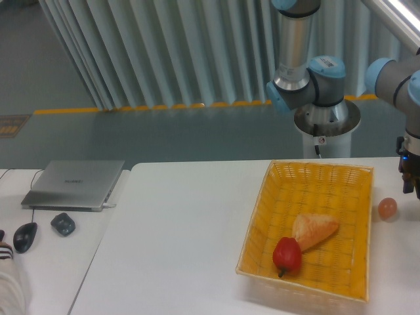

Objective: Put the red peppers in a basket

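Pepper (pixel 287 256) lies inside basket (pixel 315 190), touching bread (pixel 315 230), well apart at 8 o'clock from pincer (pixel 409 182); pincer state indiscernible at frame edge.

A glossy red bell pepper (pixel 287 256) with a dark stem lies in the yellow woven wicker basket (pixel 319 180), beside a tan, golden-crusted triangular bread piece (pixel 314 230). A small orange-pink ball (pixel 387 208) sits on the plain white table (pixel 184 243). The slim flat laptop (pixel 74 184) is silver-grey; the rounded computer mouse (pixel 25 237) is black.
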Robot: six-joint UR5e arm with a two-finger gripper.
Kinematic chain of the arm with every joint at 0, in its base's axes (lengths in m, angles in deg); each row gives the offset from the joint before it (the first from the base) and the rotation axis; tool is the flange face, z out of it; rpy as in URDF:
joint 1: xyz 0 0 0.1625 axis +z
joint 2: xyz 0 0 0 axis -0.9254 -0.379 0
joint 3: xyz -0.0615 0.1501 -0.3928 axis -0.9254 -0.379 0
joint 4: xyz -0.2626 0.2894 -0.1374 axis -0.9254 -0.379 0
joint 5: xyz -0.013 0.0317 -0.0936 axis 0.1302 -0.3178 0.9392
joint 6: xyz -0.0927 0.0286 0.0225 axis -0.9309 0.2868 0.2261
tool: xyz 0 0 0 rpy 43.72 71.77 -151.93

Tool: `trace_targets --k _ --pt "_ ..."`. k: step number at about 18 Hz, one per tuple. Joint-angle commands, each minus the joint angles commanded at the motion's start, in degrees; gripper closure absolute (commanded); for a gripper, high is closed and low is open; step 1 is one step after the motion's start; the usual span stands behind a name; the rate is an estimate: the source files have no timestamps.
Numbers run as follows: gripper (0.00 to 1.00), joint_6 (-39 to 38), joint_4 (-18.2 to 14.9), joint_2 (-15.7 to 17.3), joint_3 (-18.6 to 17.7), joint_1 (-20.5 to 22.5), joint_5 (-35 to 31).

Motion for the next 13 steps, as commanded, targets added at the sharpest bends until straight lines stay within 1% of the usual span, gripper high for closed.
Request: trace_targets --k 13 --pt "0.00 0.0 -0.1 -0.1 -0.2 0.6 -0.8"
